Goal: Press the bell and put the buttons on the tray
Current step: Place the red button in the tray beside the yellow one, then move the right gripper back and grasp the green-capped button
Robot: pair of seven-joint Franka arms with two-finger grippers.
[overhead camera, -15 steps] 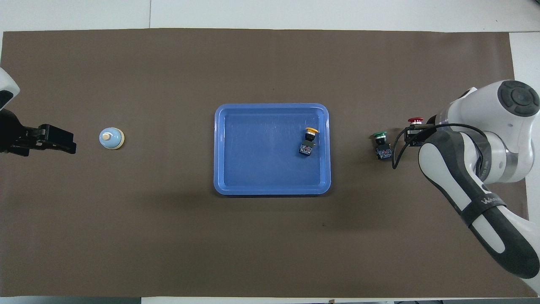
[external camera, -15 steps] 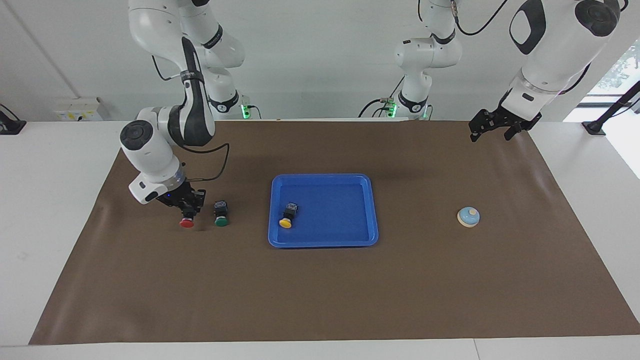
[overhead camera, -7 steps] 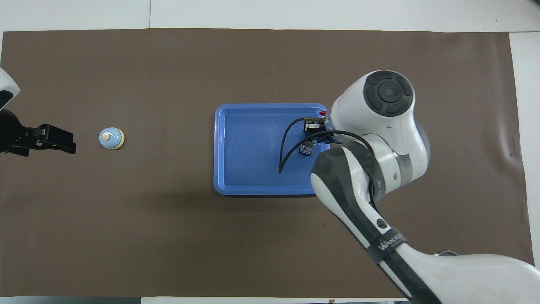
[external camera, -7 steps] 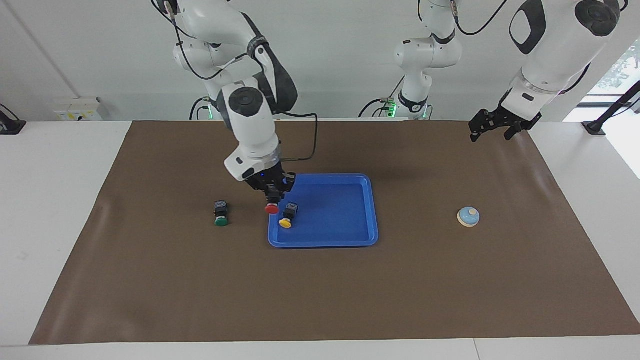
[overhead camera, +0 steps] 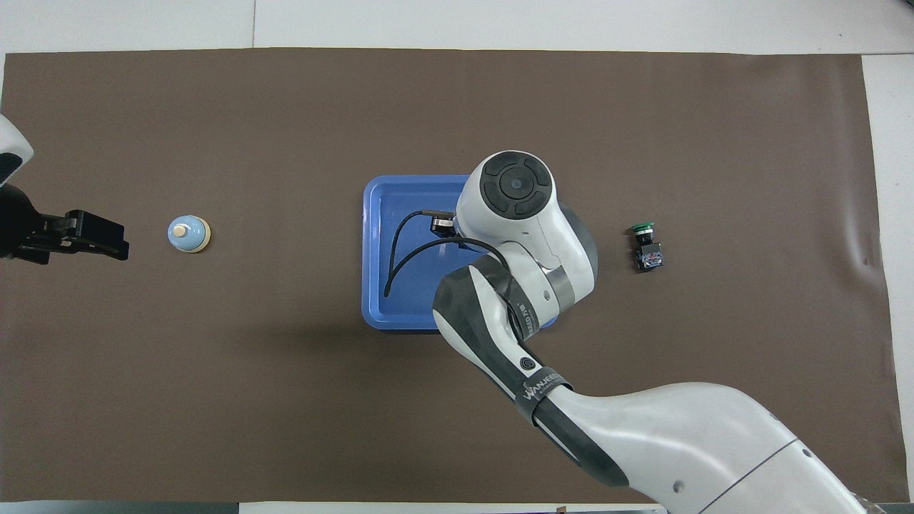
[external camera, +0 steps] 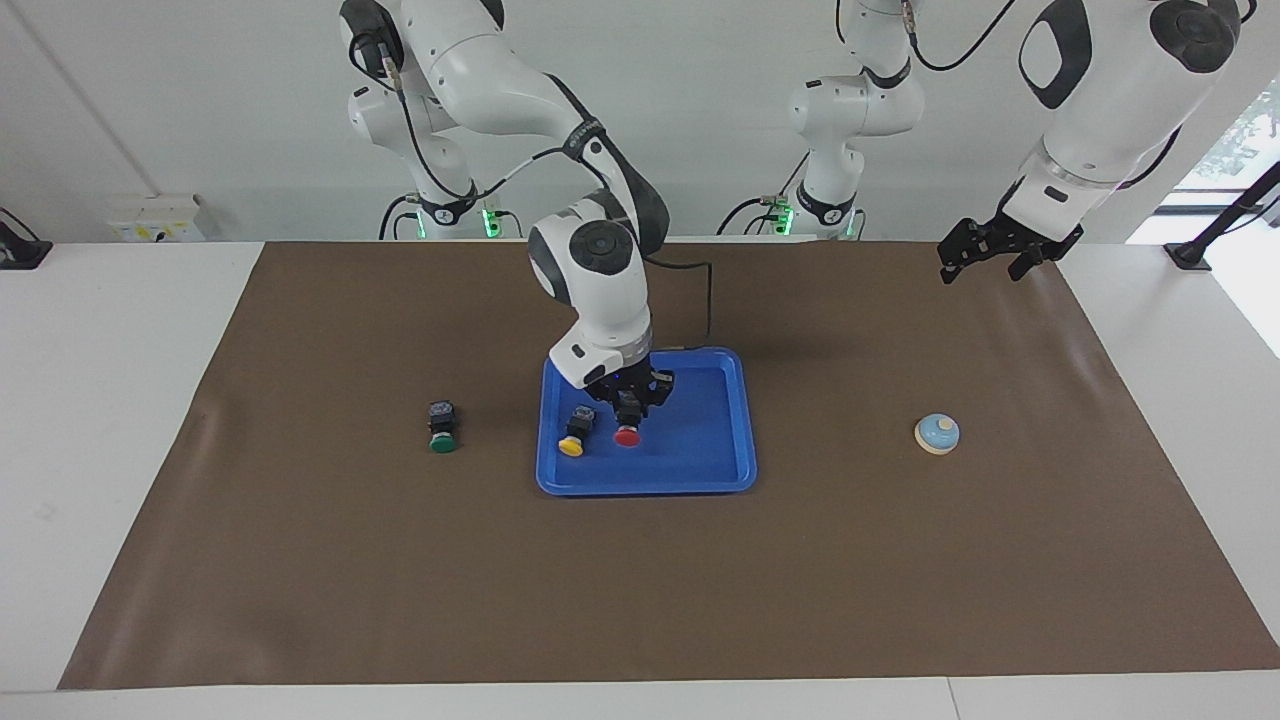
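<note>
A brown mat (external camera: 660,590) covers most of the white table (external camera: 110,420), leaving bare white margins at both ends and along the edges. At the wall, toward the right arm's end, sits a white socket box (external camera: 158,218). A black stand (external camera: 1225,222) rises at the left arm's end, beside a bright window (external camera: 1235,140).

Tray (external camera: 745,420): glossy blue plastic, smooth. Table cover (external camera: 700,580): matt brown, paper-like, faintly creased. Arm shells (overhead camera: 678,428): smooth glossy white plastic. Bell (external camera: 937,433): smooth pale-blue dome, slight sheen.
</note>
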